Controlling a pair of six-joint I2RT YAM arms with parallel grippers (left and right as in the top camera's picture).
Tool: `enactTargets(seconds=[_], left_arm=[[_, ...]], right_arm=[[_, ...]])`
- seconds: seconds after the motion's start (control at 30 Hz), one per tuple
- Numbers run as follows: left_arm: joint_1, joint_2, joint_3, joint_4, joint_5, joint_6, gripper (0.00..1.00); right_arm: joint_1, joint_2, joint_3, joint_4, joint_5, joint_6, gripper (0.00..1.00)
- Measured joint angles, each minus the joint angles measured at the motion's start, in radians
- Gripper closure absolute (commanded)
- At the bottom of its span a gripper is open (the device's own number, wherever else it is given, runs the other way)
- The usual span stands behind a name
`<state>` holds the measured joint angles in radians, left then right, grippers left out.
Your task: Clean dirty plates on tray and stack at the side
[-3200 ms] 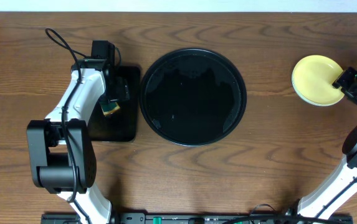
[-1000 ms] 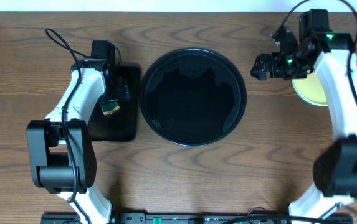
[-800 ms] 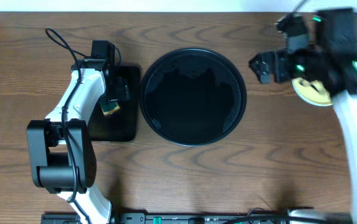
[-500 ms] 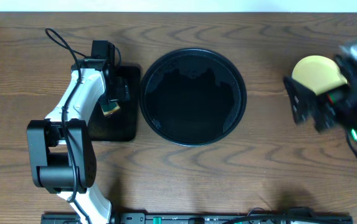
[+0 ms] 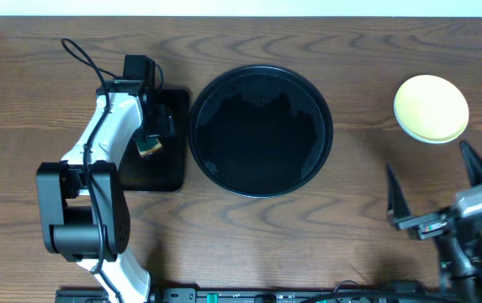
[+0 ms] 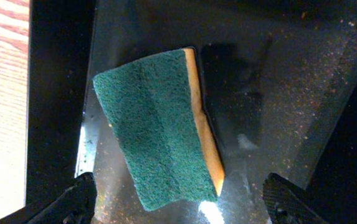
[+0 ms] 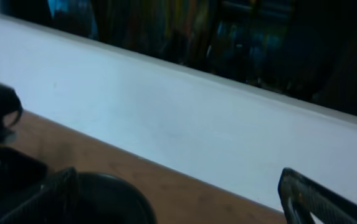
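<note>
A pale yellow plate lies on the bare wood to the right of the tray, the round glossy black one, which holds nothing. My right gripper hovers open near the table's front right, below the plate and apart from it; in its wrist view the fingers frame wood, white wall and the round tray's rim. My left gripper stands open over a green and yellow sponge, its fingers spread wide on either side of the sponge's near end without touching it.
The sponge lies on a small rectangular black tray just left of the round tray. A white wall runs along the table's far edge. Bare wood lies between the round tray and the right arm.
The right arm has swung away from the yellow plate, back toward the table's front right, leaving the plate uncovered. The left arm and sponge have not moved.
</note>
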<state>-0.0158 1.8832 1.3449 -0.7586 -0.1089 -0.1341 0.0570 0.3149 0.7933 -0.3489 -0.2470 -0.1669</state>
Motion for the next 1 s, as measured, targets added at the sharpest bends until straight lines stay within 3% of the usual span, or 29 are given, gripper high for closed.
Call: enactTargets(seconds=[0.27, 0.37, 0.5, 0.73, 1.0], left_arm=[[0.000, 0.000, 0.000, 0.000, 0.000, 0.000, 0.15], [0.000, 0.000, 0.000, 0.000, 0.000, 0.000, 0.15], [0.000, 0.000, 0.000, 0.000, 0.000, 0.000, 0.15], [0.000, 0.000, 0.000, 0.000, 0.000, 0.000, 0.15], [0.000, 0.000, 0.000, 0.000, 0.000, 0.000, 0.15]], right_arm=[[-0.003, -0.183, -0.509, 0.505, 0.002, -0.008, 0.01], [-0.005, -0.243, -0.660, 0.582, 0.002, -0.005, 0.01], [-0.006, -0.297, -0.779, 0.539, 0.001, 0.002, 0.01], [-0.006, -0.301, -0.787, 0.300, 0.006, 0.005, 0.01], [-0.006, -0.303, -0.787, 0.300, 0.008, 0.005, 0.01]])
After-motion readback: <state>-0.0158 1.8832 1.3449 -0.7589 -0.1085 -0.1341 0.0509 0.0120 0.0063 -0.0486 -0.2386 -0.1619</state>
